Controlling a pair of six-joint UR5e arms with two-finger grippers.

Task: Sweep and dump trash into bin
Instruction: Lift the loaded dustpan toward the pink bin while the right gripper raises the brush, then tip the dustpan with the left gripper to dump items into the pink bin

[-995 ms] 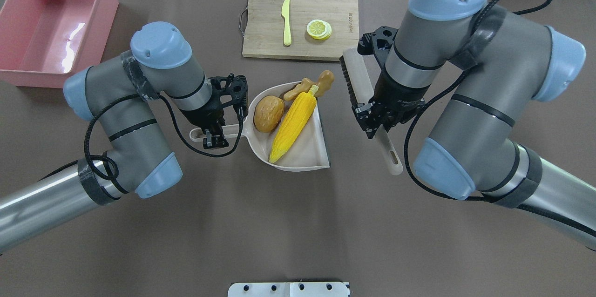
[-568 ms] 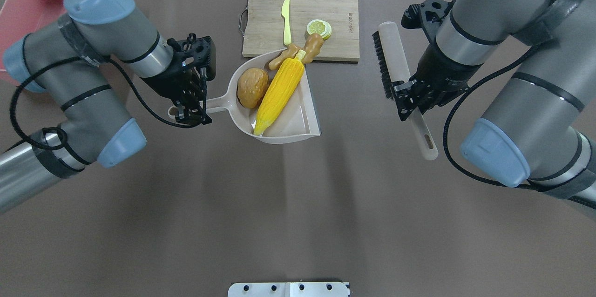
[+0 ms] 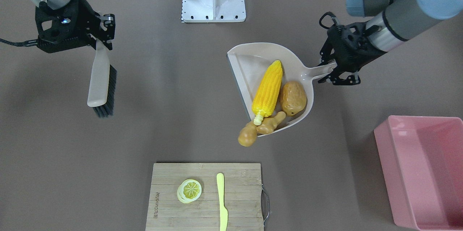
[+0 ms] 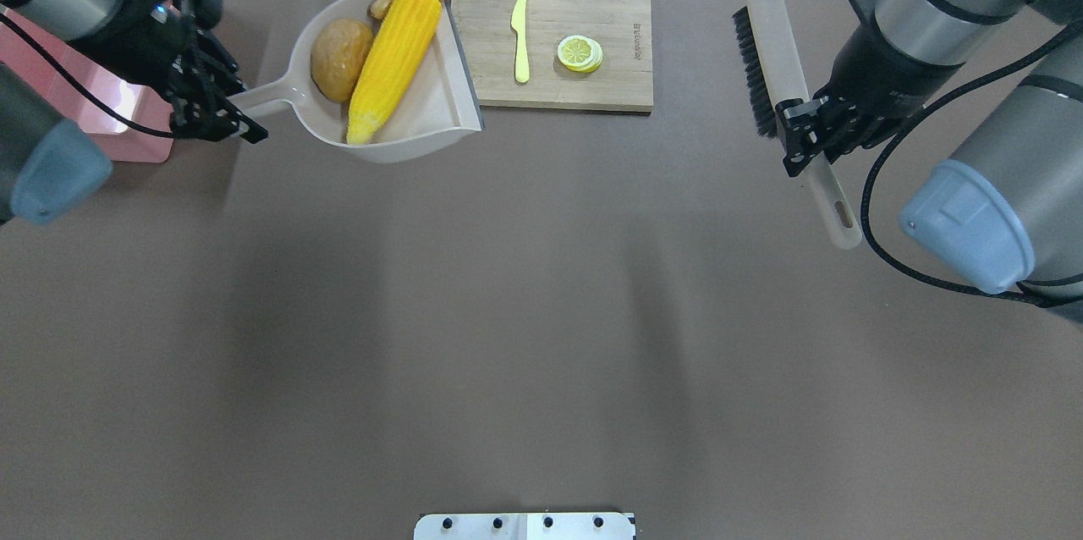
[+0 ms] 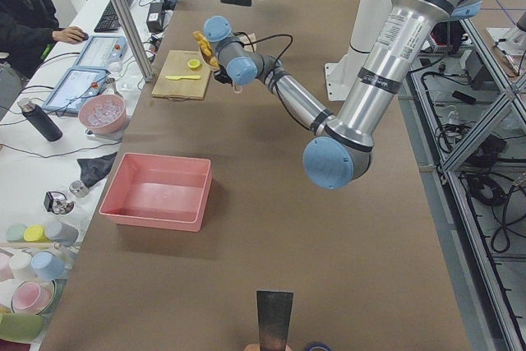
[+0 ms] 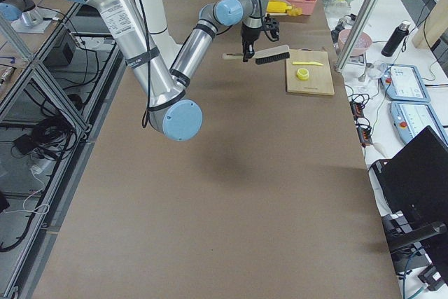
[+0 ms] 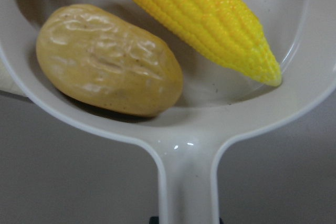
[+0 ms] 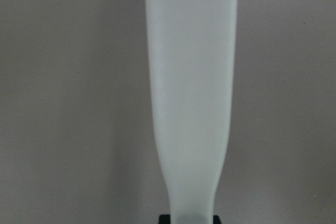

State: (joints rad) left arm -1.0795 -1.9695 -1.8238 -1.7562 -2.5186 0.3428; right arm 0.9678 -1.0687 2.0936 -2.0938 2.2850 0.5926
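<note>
Sweeping done: corn, potato and ginger lie in the dustpan, ginger overhanging its lip, handle clamped in the left gripper, well short of the empty bin; right gripper clamps the brush; dump remains.

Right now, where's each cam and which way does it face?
Front-facing: across the table, facing the robot; left arm on its right.
Overhead: behind the robot, looking forward, down; both arms.
Exterior left: end by the bin; left arm near.
Exterior right: opposite end; right arm near.
Left wrist: along the dustpan at potato, corn.
Right wrist: along the brush.
First two share the cutting board.
</note>
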